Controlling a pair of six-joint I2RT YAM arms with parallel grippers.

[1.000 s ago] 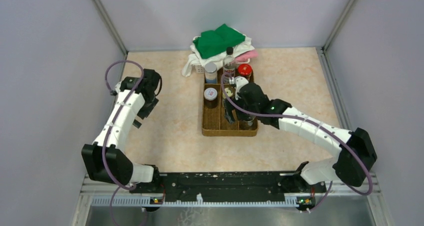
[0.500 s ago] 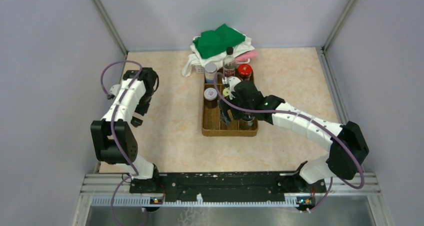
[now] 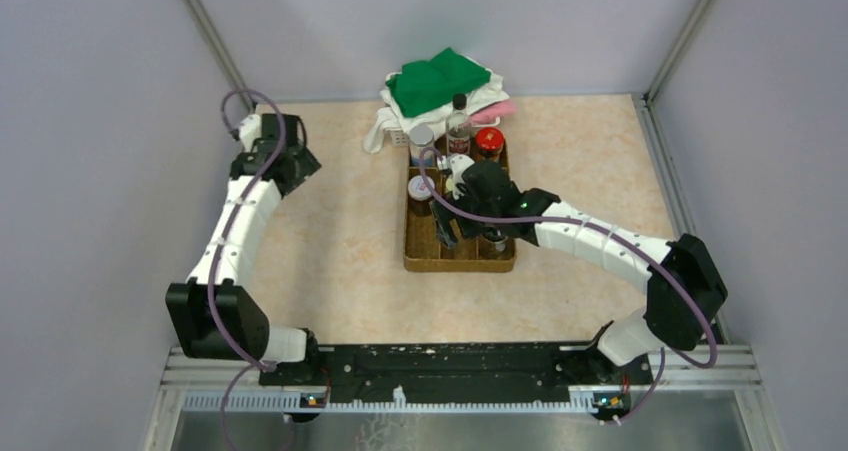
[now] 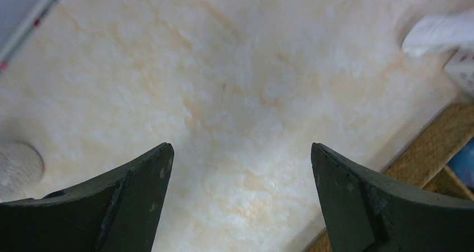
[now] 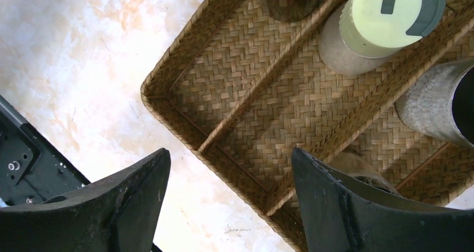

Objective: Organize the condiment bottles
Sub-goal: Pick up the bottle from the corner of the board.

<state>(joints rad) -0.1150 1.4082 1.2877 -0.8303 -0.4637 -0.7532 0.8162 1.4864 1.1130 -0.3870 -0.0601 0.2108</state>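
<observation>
Near half of the woven tray [image 3: 460, 267] is mostly open slots. The bottles [image 3: 458, 129] crowd its far end, with the cloth pile [image 3: 438, 83] jammed right behind them at the counter's far edge. The right arm [image 3: 590, 239] hangs over the tray's middle. There's open counter on both sides of the tray and along the near edge.

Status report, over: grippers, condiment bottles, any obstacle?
Left gripper open, over table. Right gripper open, above wicker tray. Yellowish-lidded jar upright in tray. No obstruction seen.

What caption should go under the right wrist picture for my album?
Right gripper, jaws open, above the woven tray holding a yellowish-lidded jar.
</observation>
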